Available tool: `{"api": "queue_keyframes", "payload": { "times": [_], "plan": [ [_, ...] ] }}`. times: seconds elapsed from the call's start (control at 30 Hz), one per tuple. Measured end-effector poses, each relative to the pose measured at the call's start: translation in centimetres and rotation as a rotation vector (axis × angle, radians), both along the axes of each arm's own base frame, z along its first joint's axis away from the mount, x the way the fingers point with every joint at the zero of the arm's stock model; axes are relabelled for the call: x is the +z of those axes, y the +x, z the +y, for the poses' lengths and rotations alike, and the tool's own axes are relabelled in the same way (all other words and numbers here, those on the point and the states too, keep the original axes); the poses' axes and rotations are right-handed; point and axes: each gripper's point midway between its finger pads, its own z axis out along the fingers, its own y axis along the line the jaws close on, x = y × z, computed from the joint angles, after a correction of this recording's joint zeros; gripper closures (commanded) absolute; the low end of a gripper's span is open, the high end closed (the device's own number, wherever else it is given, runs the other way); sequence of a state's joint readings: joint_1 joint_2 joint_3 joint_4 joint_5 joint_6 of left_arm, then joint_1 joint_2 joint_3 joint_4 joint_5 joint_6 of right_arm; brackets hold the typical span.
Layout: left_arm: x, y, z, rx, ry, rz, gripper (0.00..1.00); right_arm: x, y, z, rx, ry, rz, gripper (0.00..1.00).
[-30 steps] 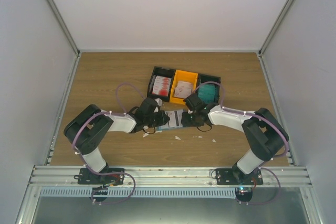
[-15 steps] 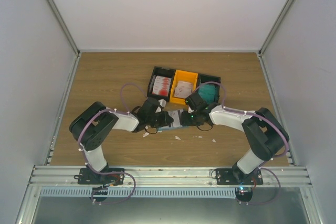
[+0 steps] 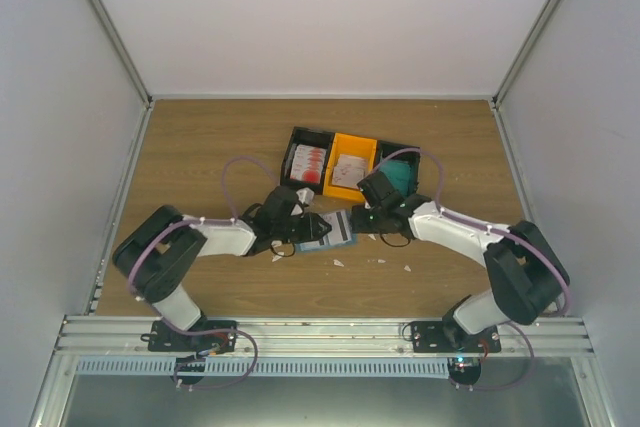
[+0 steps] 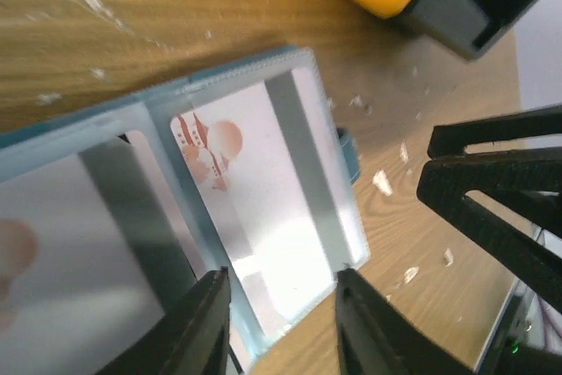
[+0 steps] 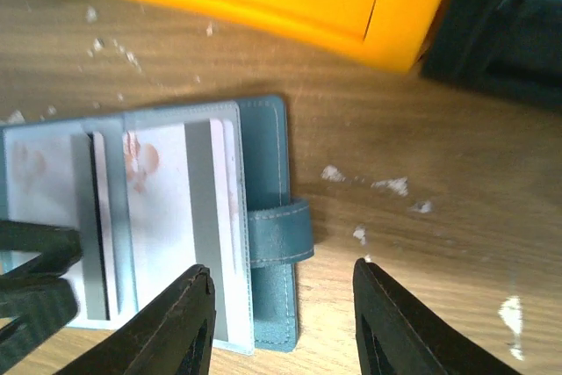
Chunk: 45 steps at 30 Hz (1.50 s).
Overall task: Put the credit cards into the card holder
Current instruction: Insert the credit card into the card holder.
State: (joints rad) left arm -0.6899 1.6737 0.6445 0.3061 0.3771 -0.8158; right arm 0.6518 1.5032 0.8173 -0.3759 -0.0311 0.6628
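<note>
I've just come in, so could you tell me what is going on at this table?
Two robot arms are working on a flat blue-teal fold-open card holder, lying open on the wooden table. White cards with red print already sit in its clear sleeves. The left gripper straddles one edge, jaws apart; the right gripper hovers open by the strap.

card holder (image 4: 183,199) L end off-frame, L wrist cam
</note>
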Motion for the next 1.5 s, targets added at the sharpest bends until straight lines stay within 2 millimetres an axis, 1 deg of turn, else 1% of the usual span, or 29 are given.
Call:
{"api": "queue_keyframes", "payload": {
  "times": [0.07, 0.13, 0.23, 0.33, 0.4, 0.5, 0.53, 0.6, 0.73, 0.87, 0.93, 1.07, 1.23, 1.5],
  "plan": [
    [1.4, 0.3, 0.6, 0.019, 0.016, -0.044, 0.56, 1.2, 0.4, -0.2, -0.012, -0.015, -0.034, 0.55],
    [3.0, 0.5, 1.5, 0.049, 0.027, -0.092, 0.54, 2.2, 0.7, 0.1, -0.012, -0.033, -0.062, 0.55],
    [5.2, 0.6, 2.9, 0.088, 0.033, -0.154, 0.52, 3.7, 0.8, 1.9, 0.019, -0.045, -0.102, 0.56],
    [6.0, 0.3, 4.5, 0.126, 0.041, -0.177, 0.51, 4.0, 0.6, 4.3, 0.068, -0.037, -0.114, 0.56],
    [5.8, 0.0, 5.5, 0.143, 0.05, -0.172, 0.51, 3.1, 0.3, 5.9, 0.109, -0.023, -0.09, 0.58],
    [4.6, -0.6, 6.8, 0.157, 0.065, -0.139, 0.52, 0.9, -0.3, 7.2, 0.151, -0.009, -0.031, 0.61],
    [4.1, -0.8, 7.1, 0.158, 0.069, -0.123, 0.53, 0.1, -0.5, 7.5, 0.16, -0.009, -0.009, 0.63],
    [3.2, -1.2, 7.6, 0.158, 0.07, -0.094, 0.56, -0.9, -0.7, 7.7, 0.17, -0.01, 0.019, 0.68],
    [2.4, -1.8, 8.0, 0.147, 0.055, -0.058, 0.61, -1.6, -0.8, 8.1, 0.186, -0.005, 0.033, 0.77],
    [2.0, -2.2, 7.7, 0.129, 0.029, -0.038, 0.61, -2.7, -1.1, 8.2, 0.193, 0.001, 0.048, 0.79],
    [1.8, -2.3, 7.6, 0.124, 0.018, -0.027, 0.6, -2.9, -1.2, 8.3, 0.197, 0.012, 0.047, 0.8],
    [1.2, -2.7, 7.6, 0.117, 0.009, -0.011, 0.61, -3.1, -1.2, 8.5, 0.2, 0.028, 0.038, 0.85],
    [1.2, -2.7, 7.5, 0.11, -0.005, -0.01, 0.7, -3.3, -1.1, 8.2, 0.188, 0.02, 0.035, 0.93],
    [0.9, -2.6, 7.1, 0.095, -0.019, -0.003, 0.71, -3.4, -1.1, 8.0, 0.175, 0.015, 0.023, 0.95]
  ]
}}
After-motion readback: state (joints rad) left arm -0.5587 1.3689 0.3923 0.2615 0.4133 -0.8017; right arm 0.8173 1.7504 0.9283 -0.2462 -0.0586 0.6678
